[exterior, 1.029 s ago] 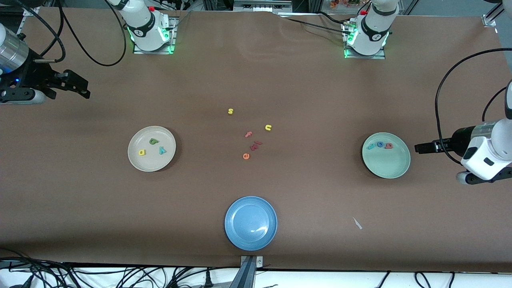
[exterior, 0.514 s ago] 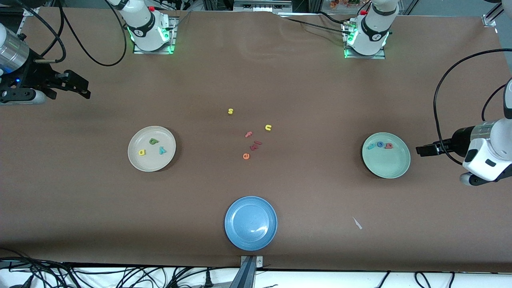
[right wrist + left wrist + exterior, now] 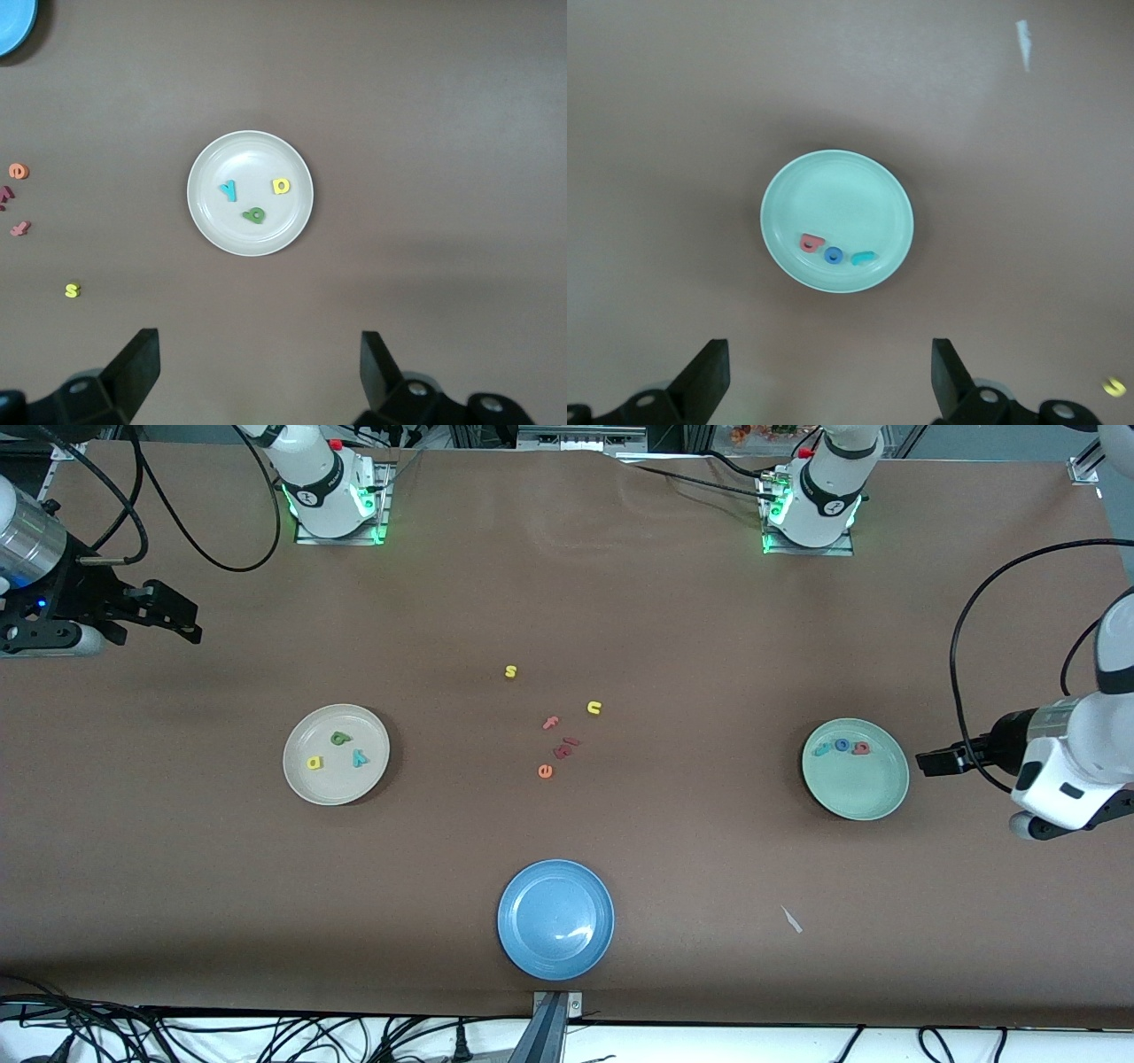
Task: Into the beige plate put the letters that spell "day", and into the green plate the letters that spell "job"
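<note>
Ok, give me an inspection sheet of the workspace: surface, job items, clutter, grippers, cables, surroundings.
Surface: brown table, small white scrap near the front edge.
Job's things: beige plate holds green, yellow and teal letters; green plate holds teal, blue and salmon letters.
Clutter: empty blue plate; loose letters at mid-table.
Grippers: left gripper beside the green plate, jaws open, empty; right gripper at the right arm's end, jaws open, empty.
Cables: black cables loop off both arms.
Surroundings: cable tangle under the front edge.
</note>
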